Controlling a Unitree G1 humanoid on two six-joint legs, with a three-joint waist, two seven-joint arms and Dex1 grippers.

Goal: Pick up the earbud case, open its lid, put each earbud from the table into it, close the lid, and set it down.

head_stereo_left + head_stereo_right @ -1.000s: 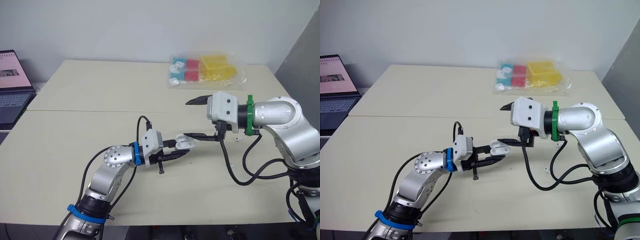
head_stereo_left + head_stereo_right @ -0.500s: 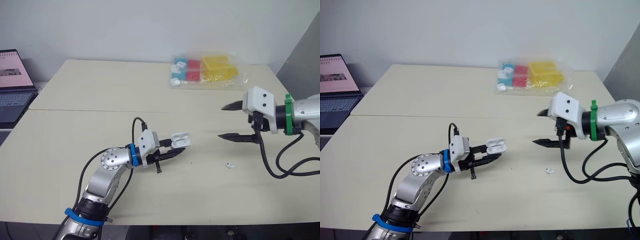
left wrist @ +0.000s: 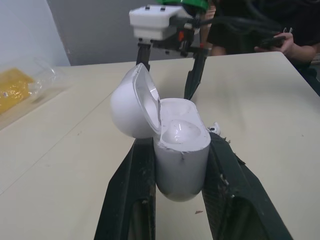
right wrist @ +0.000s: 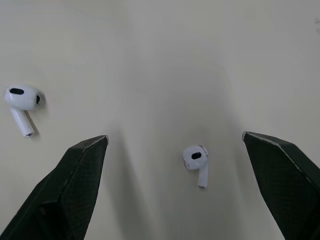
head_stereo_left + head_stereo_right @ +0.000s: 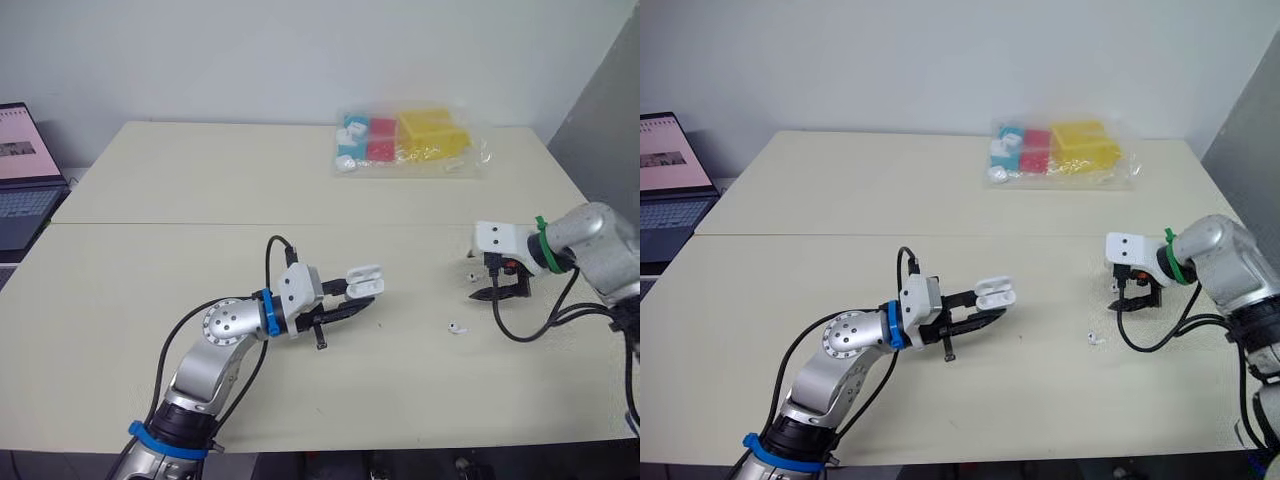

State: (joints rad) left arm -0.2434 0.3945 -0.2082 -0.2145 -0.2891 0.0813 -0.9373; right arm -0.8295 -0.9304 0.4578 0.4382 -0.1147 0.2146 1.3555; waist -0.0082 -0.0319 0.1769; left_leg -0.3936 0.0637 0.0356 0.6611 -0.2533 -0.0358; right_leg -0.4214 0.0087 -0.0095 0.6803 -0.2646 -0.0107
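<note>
Your left gripper (image 5: 352, 298) is clamped on the case (image 3: 180, 145), held above the table (image 5: 200, 200) with its lid (image 3: 131, 107) open, so pickup and opening are done. One earbud (image 4: 196, 159) lies on the table between the wide-spread fingers (image 4: 75, 175) of your right gripper (image 4: 175, 137), and the other earbud (image 4: 20, 100) lies beyond them. Loading, closing and setting down remain. I can read no brand or writing.

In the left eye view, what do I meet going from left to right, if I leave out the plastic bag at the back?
Open laptop with a lit screen → white plastic earbud case with its lid open, held in the left pincer → small white earbud lying loose → open right pincer.
</note>
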